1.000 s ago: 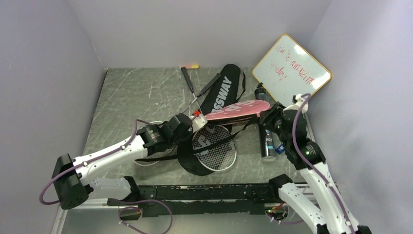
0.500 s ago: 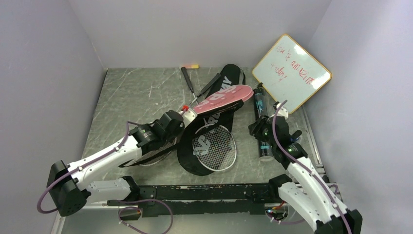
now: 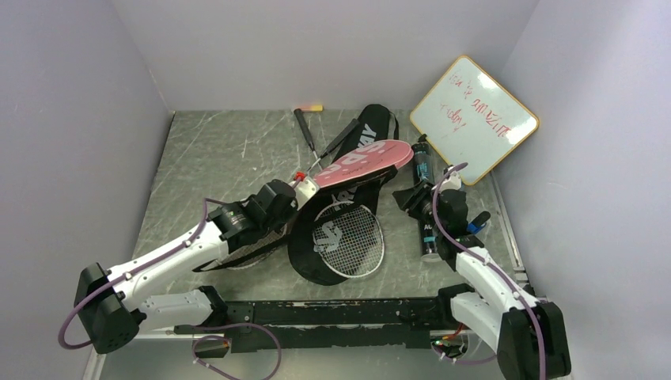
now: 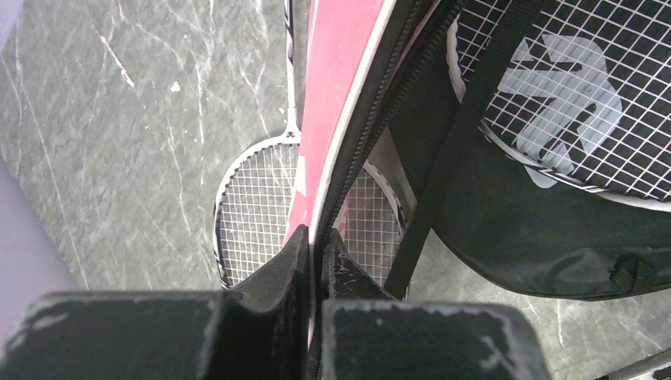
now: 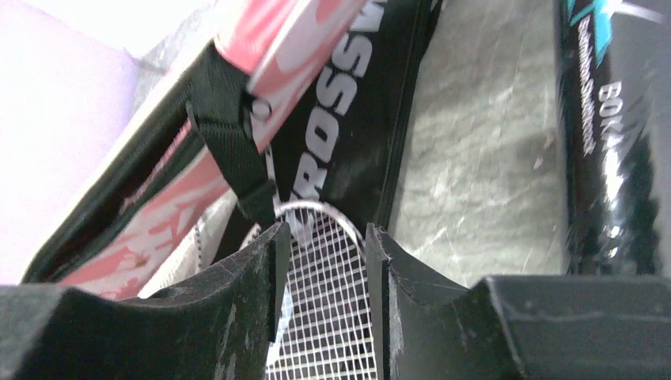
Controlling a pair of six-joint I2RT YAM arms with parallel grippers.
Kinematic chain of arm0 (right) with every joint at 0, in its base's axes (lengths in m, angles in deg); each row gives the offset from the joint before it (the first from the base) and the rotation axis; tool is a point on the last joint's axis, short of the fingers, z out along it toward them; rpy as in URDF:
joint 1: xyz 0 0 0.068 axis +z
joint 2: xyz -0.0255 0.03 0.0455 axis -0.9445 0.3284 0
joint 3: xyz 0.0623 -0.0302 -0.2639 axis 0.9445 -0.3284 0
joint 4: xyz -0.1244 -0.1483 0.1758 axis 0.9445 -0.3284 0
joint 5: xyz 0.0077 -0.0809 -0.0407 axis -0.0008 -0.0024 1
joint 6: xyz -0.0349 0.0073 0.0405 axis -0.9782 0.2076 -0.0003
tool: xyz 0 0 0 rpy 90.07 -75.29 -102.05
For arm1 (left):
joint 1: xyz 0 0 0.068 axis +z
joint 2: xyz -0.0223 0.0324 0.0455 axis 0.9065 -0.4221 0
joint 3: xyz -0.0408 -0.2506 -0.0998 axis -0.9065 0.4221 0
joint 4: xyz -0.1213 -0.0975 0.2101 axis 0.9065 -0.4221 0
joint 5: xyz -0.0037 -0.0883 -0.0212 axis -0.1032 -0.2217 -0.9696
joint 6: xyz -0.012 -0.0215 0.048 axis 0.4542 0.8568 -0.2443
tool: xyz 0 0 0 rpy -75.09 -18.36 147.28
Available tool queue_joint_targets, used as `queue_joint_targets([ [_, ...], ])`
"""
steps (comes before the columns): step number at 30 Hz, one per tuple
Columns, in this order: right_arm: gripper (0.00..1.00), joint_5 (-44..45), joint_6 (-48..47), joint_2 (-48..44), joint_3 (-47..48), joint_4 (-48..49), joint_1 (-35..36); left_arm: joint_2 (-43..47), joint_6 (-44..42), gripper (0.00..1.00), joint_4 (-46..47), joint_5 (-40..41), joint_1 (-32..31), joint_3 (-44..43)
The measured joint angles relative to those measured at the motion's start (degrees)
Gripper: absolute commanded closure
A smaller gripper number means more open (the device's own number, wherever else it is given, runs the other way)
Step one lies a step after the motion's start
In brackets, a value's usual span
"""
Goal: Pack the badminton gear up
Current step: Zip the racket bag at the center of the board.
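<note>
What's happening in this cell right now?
Badminton pack-up in progress. The left end effector is shut on the edge of the pink racket cover, holding it over the black CROSSWAY cover and a white-framed racket. The right end effector is open and empty, beside the dark tube.

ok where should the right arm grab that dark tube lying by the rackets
Mid-length on the dark tube, coming straight down with the right gripper, a finger on each side of its round body. It lies flat, pointing away from the arms, with table showing between it and the black cover, so a finger should fit there.
</note>
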Motion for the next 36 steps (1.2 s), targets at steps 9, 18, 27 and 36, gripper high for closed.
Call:
queue_joint_targets([
  [9, 0.63, -6.4, 0.2, 9.0, 0.4, 12.4, -7.1, 1.4, 0.6, 0.95, -0.4, -2.0, 0.7, 0.0],
  [18, 0.63, -14.4, -0.4, 10.6, 0.1, 23.8, -8.1, 1.5, 0.7, 0.95, -0.4, -4.4, 1.2, 0.0],
  [27, 0.60, -16.8, -2.4, 9.2, -0.4, 25.5, -8.1, 1.5, 0.7, 0.95, -0.4, -5.9, 1.7, 0.0],
  [36, 0.57, -17.2, -2.8, 11.2, 0.4, 26.0, -8.1, 1.5, 0.7, 0.95, -0.4, -6.2, 1.8, 0.0],
])
